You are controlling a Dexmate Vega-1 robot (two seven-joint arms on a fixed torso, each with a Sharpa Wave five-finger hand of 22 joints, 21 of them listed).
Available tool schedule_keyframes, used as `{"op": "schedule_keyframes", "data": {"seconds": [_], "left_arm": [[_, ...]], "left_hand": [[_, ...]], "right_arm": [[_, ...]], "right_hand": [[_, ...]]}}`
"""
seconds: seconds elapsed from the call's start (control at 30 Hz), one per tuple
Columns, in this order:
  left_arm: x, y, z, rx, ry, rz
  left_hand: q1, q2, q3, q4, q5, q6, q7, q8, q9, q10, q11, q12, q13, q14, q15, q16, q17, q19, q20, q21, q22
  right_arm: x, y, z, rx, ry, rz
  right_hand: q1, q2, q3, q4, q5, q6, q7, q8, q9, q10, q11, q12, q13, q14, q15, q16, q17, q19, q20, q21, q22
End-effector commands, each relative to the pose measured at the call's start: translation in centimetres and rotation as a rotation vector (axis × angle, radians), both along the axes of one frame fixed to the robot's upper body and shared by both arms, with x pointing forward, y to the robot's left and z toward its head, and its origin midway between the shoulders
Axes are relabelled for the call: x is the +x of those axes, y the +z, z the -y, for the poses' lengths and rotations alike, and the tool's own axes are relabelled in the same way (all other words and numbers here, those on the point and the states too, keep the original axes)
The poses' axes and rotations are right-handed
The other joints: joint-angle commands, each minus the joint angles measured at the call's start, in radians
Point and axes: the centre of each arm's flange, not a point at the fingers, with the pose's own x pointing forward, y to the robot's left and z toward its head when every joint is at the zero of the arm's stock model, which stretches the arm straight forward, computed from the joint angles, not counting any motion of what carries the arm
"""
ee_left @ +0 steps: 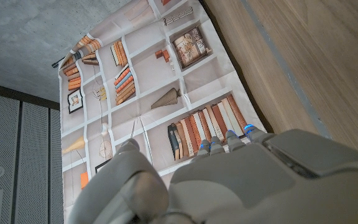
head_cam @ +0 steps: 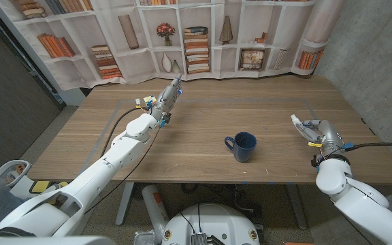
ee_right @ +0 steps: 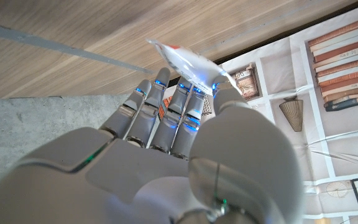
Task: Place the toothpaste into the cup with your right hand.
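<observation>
A dark blue cup (head_cam: 243,146) with its handle to the left stands upright on the wooden table (head_cam: 203,122), right of centre. My right hand (head_cam: 320,133) hovers at the table's right side, well right of the cup, and holds a white toothpaste tube (head_cam: 298,121) whose end sticks out towards the cup. In the right wrist view the tube (ee_right: 188,62) lies pinched between the thumb and the fingertips (ee_right: 160,84) of my right hand (ee_right: 166,155). My left hand (head_cam: 167,95) reaches towards the back of the table, fingers stretched out, holding nothing.
A printed bookshelf backdrop (head_cam: 182,34) hangs right behind the table's far edge. Grey tape lines (head_cam: 114,126) mark a rectangle on the tabletop. In the left wrist view my left hand (ee_left: 229,180) points at the backdrop (ee_left: 142,93). A concrete wall (head_cam: 373,41) rises at the right.
</observation>
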Motion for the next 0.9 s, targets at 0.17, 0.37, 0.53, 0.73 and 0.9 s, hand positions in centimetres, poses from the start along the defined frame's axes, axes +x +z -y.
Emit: {"op": "schedule_keyframes", "data": {"seconds": [0.17,0.37,0.53,0.73,0.9], "left_arm": [[0.0,-0.1,0.2,0.006,0.003,-0.011],[0.0,-0.1,0.2,0.007,0.006,-0.012],[0.0,-0.1,0.2,0.008,0.008,-0.015],[0.1,0.0,0.2,0.009,0.009,-0.012],[0.1,0.1,0.1,0.004,0.011,-0.010]], "left_hand": [[0.005,0.010,-0.003,0.001,0.000,-0.123,-0.003,-0.002,0.003,-0.137,-0.007,0.003,0.006,-0.176,-0.005,0.006,0.002,-0.221,0.008,0.005,0.005],[0.005,0.010,-0.004,0.001,0.000,-0.122,-0.002,-0.001,0.003,-0.137,-0.004,0.003,0.006,-0.177,-0.005,0.005,0.002,-0.222,0.007,0.005,0.005],[0.005,0.011,-0.005,0.001,0.000,-0.122,-0.004,-0.002,0.003,-0.137,-0.006,0.003,0.006,-0.176,-0.005,0.006,0.002,-0.222,0.008,0.005,0.005],[0.006,0.011,-0.007,0.001,0.000,-0.122,-0.003,-0.002,0.003,-0.139,-0.005,0.002,0.006,-0.176,-0.005,0.006,0.002,-0.223,0.008,0.004,0.005],[0.006,0.012,-0.008,0.001,0.000,-0.122,-0.002,-0.001,0.003,-0.138,-0.005,0.002,0.006,-0.176,-0.006,0.006,0.002,-0.223,0.008,0.005,0.005]], "right_arm": [[1.0,-0.1,0.7,0.105,0.164,0.035],[1.5,0.1,0.9,0.128,0.201,0.042],[1.9,0.2,1.1,0.162,0.243,0.055],[2.4,0.3,1.4,0.206,0.299,0.075],[2.7,0.5,1.5,0.228,0.328,0.089]], "right_hand": [[0.014,0.000,0.010,0.003,-0.001,0.010,-0.006,-0.004,0.006,0.009,-0.005,-0.006,0.000,0.004,-0.115,0.001,0.004,0.006,-0.055,0.001,0.006],[0.016,0.001,0.011,0.004,-0.003,0.009,-0.010,-0.006,0.006,0.010,-0.003,-0.007,0.000,0.001,-0.118,0.001,0.004,0.005,-0.057,0.001,0.006],[0.016,0.001,0.012,0.004,-0.004,0.009,-0.010,-0.007,0.006,0.009,-0.005,-0.009,0.000,0.000,-0.117,0.000,0.004,0.004,-0.058,0.000,0.006],[0.018,0.002,0.013,0.004,-0.005,0.009,-0.011,-0.008,0.007,0.009,-0.005,-0.010,0.000,0.000,-0.117,0.001,0.004,0.004,-0.058,0.000,0.006],[0.019,0.002,0.014,0.004,-0.005,0.011,-0.012,-0.009,0.007,0.010,-0.006,-0.010,0.000,0.001,-0.116,0.001,0.004,0.003,-0.058,0.000,0.006]]}}
